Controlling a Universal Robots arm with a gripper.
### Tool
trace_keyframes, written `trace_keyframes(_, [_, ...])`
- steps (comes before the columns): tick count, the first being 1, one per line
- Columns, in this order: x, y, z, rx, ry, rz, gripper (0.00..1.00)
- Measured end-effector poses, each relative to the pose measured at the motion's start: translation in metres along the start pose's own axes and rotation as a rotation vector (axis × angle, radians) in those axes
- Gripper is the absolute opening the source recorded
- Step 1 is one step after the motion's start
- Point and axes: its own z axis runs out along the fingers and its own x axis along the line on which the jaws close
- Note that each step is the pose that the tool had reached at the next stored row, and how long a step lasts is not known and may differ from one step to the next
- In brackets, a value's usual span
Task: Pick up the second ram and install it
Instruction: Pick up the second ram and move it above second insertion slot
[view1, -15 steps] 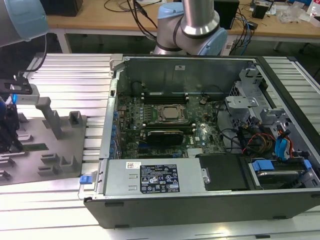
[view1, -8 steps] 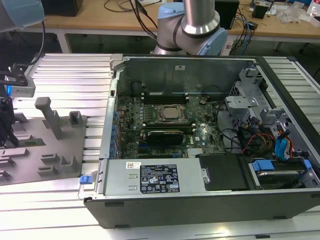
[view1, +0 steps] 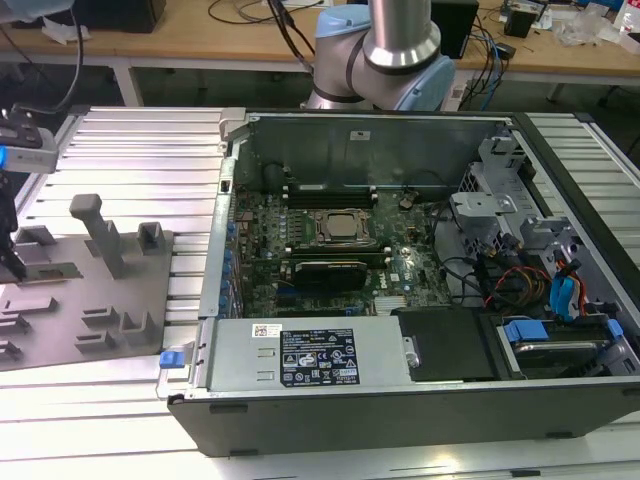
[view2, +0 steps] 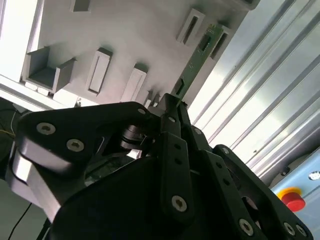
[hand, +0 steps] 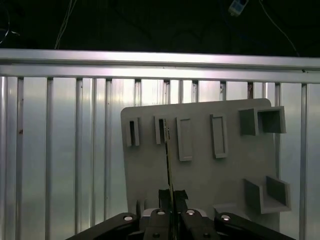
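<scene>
Ram (view2: 196, 60): thin, flat green board with small dark chips on its face, pinched at its near end by the gripper (hand: 172, 196). The black fingers are drawn in narrow, one against each flat side. In the first wrist view the ram shows edge-on, a fine line running from the fingertips to a slotted holder (hand: 160, 131) on the tray (hand: 210, 175). Its far end meets that holder; cannot tell whether it is seated or just clear.

Tray: matte grey, flat plate with raised moulded blocks. It carries a row of narrow slot holders and open box pockets (hand: 272, 120) toward one corner. Neighbour holders stand close on both sides of the ram's own, with tight gaps between.

Table (view1: 130, 150): bright ribbed aluminium with long parallel grooves. A bare strip runs between the tray and the case (view1: 400, 425).

Case: to the exterior view's right of the tray, near it. Its side is open and its walls are dark sheet metal. Inside are a square socket (view1: 338, 228), bundled wires and blue clips. The power supply (view1: 240, 355), a silver box along the near wall, bears a black label (view1: 320, 362) and a small white sticker (view1: 266, 331); print not readable.

Red button (view2: 294, 201) on a yellow base, beside the ribbed surface.
</scene>
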Motion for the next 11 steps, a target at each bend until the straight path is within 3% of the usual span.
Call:
trace_keyframes(3, [-0.0006,0.0002,-0.0131,0.0001,0.0,0.0,0.14])
trace_keyframes(4, [-0.0009,0.0003,-0.0213,0.0,-0.0001,0.0,0.14])
trace_keyframes(7, [-0.0015,0.0005,-0.0315,0.0,0.0,0.0,0.14])
trace_keyframes(9, [-0.0023,0.0008,-0.0463,0.0,0.0001,0.0,0.14])
trace_keyframes(11, [-0.003,0.0009,-0.0549,0.0,0.0,0.0,0.14])
